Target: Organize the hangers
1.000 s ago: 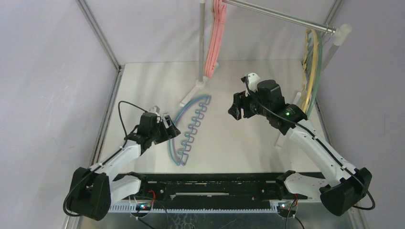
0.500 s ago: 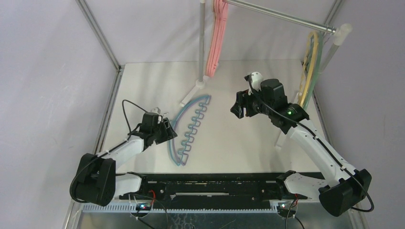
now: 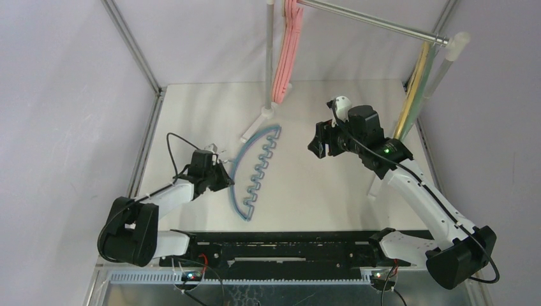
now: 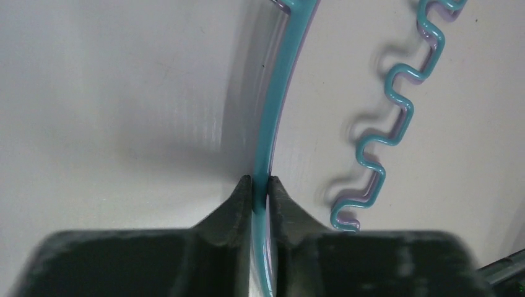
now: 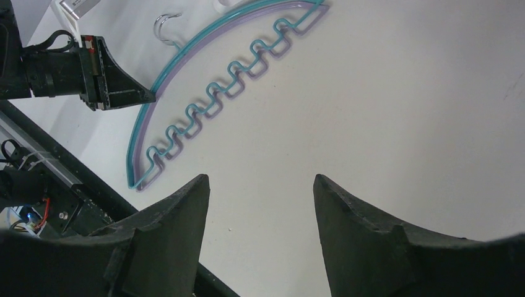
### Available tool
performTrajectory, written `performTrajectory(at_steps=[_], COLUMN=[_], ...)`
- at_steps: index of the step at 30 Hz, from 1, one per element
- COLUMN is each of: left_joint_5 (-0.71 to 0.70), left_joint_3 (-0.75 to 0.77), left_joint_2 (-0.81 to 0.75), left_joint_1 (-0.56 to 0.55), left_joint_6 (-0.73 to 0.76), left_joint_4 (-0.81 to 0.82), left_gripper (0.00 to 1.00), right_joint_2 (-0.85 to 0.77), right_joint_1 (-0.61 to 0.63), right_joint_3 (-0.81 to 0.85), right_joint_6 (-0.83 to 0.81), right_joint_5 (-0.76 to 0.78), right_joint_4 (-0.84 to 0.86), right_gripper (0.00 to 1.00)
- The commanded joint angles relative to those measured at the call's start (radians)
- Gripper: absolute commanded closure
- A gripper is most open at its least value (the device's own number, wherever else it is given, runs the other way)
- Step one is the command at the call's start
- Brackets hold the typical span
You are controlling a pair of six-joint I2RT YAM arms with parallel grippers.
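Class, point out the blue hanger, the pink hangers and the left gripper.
blue hanger (image 4: pixel 277 105): left wrist view, on its curved arc.
pink hangers (image 3: pixel 284 64): top external view, middle of the bunch.
left gripper (image 4: pixel 260 184): left wrist view, between its two fingers.

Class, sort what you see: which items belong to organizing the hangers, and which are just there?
Job: blue and purple hangers, pink hangers, yellow and green hangers, left gripper.
Just there: metal rail, table.

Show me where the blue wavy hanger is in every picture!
Top external: the blue hanger lies flat, left of middle.
Left wrist: its arc rises from bottom centre to the top.
Right wrist: upper left.
Shared landmark: the left gripper pinching its arc.
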Motion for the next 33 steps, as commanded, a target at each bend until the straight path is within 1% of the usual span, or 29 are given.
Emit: performTrajectory(at_steps=[1, 2, 5, 8, 9, 14, 17, 21, 25, 28, 33], left_joint_5=[0.07, 0.066, 0.065, 0.057, 0.06, 0.063, 0.07, 0.056, 0.023, -0.026, -0.082], left_joint_3=[-0.012, -0.011, 0.007, 0.047, 0.082, 0.138, 0.146, 0.159, 0.161, 0.165, 0.185], left_joint_2=[0.015, 0.012, -0.027, -0.093, -0.153, -0.258, -0.282, -0.281, -0.289, -0.3, -0.315], left_joint_1=[0.002, 0.002, 0.003, 0.002, 0.001, -0.012, -0.02, -0.053, -0.095, -0.139, -0.186], left_joint_6=[0.01, 0.004, -0.003, -0.011, -0.03, -0.061, -0.093, -0.098, -0.092, -0.069, -0.073], left_joint_4=[0.086, 0.088, 0.073, 0.014, -0.033, -0.085, -0.081, -0.067, -0.071, -0.109, -0.137], left_gripper=[0.98, 1.0, 1.0, 1.0, 1.0, 1.0, 1.0, 1.0, 1.0, 1.0, 1.0], right_joint_2=[-0.018, -0.018, -0.016, -0.01, 0.002, 0.041, 0.069, 0.106, 0.126, 0.134, 0.198], right_joint_1=[0.003, 0.008, 0.034, 0.064, 0.099, 0.188, 0.253, 0.328, 0.391, 0.433, 0.519], right_joint_3=[0.007, 0.006, 0.006, 0.005, 0.006, 0.006, 0.006, 0.006, 0.006, 0.011, 0.089], right_joint_6=[0.005, 0.003, -0.006, -0.001, 0.004, 0.03, 0.049, 0.089, 0.128, 0.164, 0.172], right_joint_5=[-0.011, -0.012, -0.019, -0.039, -0.055, -0.071, -0.091, -0.133, -0.139, -0.147, -0.112], right_joint_4=[0.011, 0.007, -0.007, -0.013, -0.012, -0.001, 0.023, 0.069, 0.113, 0.15, 0.119], right_gripper=[0.3, 0.3, 0.31, 0.31, 0.32, 0.33, 0.33, 0.33, 0.33, 0.32, 0.32])
